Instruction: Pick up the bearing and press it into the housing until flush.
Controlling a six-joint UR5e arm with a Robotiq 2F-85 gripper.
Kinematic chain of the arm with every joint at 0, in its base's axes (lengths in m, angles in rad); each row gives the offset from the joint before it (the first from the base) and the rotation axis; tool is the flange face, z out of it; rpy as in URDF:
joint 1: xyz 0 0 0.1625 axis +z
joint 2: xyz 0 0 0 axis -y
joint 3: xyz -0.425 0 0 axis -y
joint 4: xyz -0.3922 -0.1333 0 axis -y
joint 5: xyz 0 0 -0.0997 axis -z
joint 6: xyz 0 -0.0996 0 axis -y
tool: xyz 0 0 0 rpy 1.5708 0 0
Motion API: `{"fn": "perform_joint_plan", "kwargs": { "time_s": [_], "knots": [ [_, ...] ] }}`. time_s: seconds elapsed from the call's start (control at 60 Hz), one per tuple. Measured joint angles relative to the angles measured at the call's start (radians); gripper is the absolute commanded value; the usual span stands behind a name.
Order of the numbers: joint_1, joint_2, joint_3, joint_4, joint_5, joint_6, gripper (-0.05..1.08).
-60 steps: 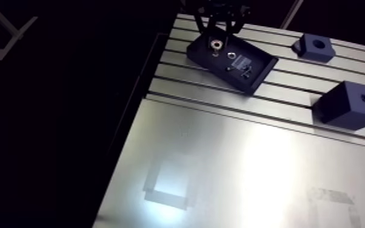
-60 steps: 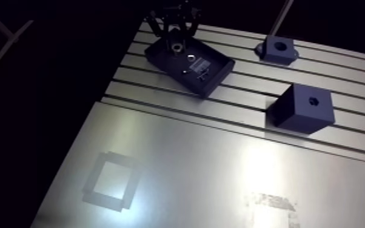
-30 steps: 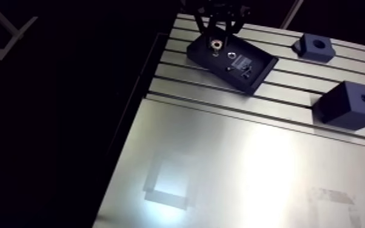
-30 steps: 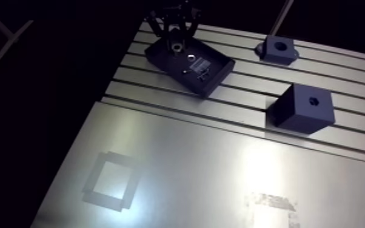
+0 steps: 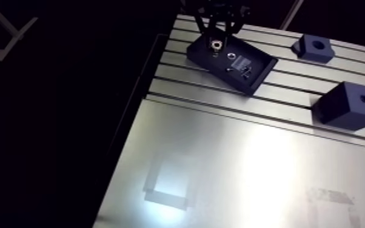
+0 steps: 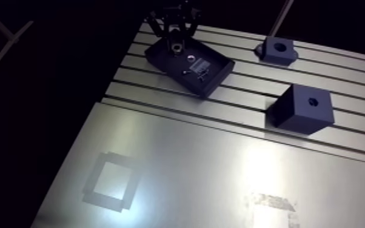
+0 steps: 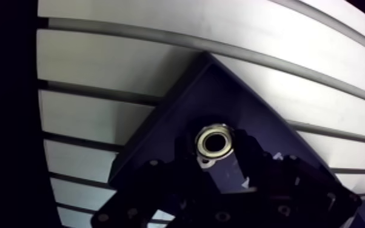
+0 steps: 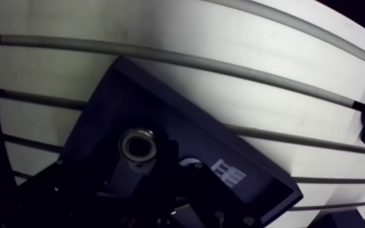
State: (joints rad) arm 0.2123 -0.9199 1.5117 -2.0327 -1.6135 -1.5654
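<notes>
Arm holding station over the tray at the tabletop's far edge

Next to the earlier frames hardly anything is changing: the black two-fingered gripper is still hanging over the shallow dark rectangular tray on the slotted aluminium tabletop. The small silver ring bearing is sitting at the same tray end. The wrist view is showing the jaws dark and close on either side, seemingly pinching the bearing. Only the arm view is fully taking in both the large dark-blue cube with a round hole and the smaller dark-blue block with a hole, well apart from the tray.
</notes>
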Motion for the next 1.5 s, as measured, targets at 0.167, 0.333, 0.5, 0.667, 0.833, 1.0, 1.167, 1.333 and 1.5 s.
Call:
{"fn": "perform_joint_plan", "kwargs": {
  "time_s": [0.167,0.333,0.5,0.667,0.833,1.0,1.167,1.333,1.5],
  "knots": [
    [0.000,-0.009,0.000,0.005,0.000,0.000,0.57],
    [0.002,-0.036,0.004,0.020,0.001,-0.001,0.57],
    [0.006,-0.086,0.010,0.055,0.002,-0.014,0.60],
    [-0.001,-0.143,0.011,0.098,0.000,-0.028,0.62],
    [-0.031,-0.182,0.007,0.126,-0.002,-0.040,0.62],
    [-0.075,-0.203,0.001,0.138,-0.003,-0.064,0.62],
    [-0.121,-0.214,-0.007,0.144,-0.003,-0.086,0.62],
    [-0.171,-0.217,-0.021,0.146,-0.004,-0.108,0.62],
    [-0.217,-0.212,-0.037,0.147,-0.005,-0.126,0.62]
  ]
}}
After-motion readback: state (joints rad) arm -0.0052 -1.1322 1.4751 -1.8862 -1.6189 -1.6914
